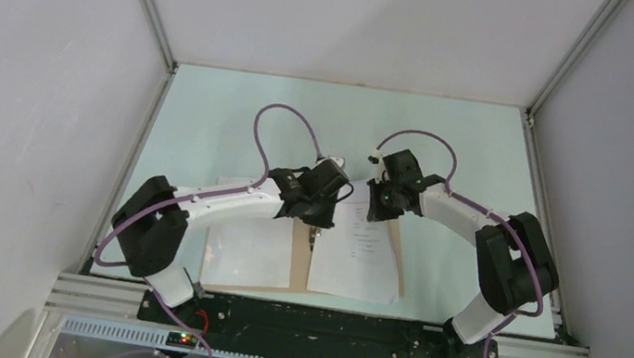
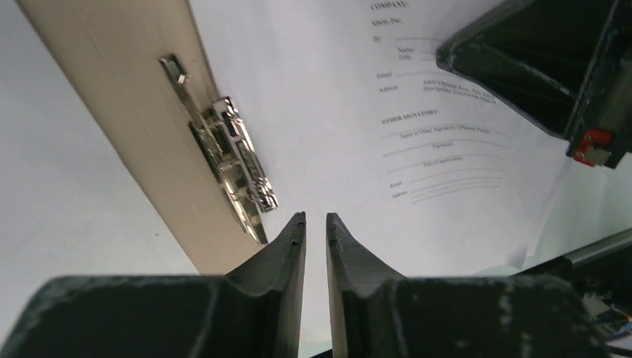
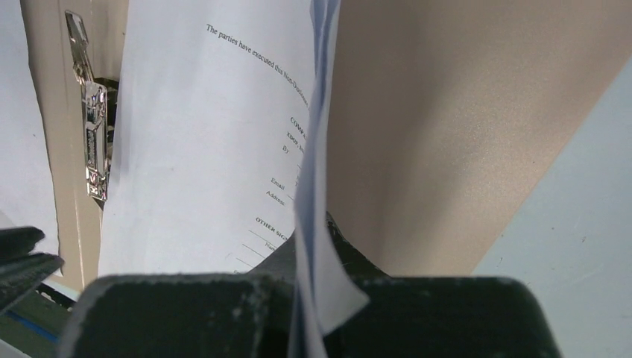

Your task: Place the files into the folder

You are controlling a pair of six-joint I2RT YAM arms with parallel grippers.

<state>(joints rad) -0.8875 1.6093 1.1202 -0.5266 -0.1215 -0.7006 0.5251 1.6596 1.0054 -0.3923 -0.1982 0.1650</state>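
Observation:
The tan folder [image 1: 301,261] lies open on the table, its metal spine clip [image 2: 231,160] in the middle. A blank white sheet [image 1: 249,249] lies on its left leaf. A printed sheet [image 1: 359,255] lies over the right leaf. My right gripper [image 1: 375,208] is shut on the right edge of that printed sheet [image 3: 201,149], and the pinched paper curls up between its jaws [image 3: 317,231] above the bare tan leaf [image 3: 447,134]. My left gripper [image 2: 315,218] hovers over the printed sheet [image 2: 358,149] just right of the clip, jaws a narrow gap apart and empty.
The pale green table [image 1: 210,117] is walled by white panels, with metal rails at the corners. The right gripper's black body [image 2: 544,67] sits close to the left gripper. A black base rail [image 1: 321,325] runs along the near edge.

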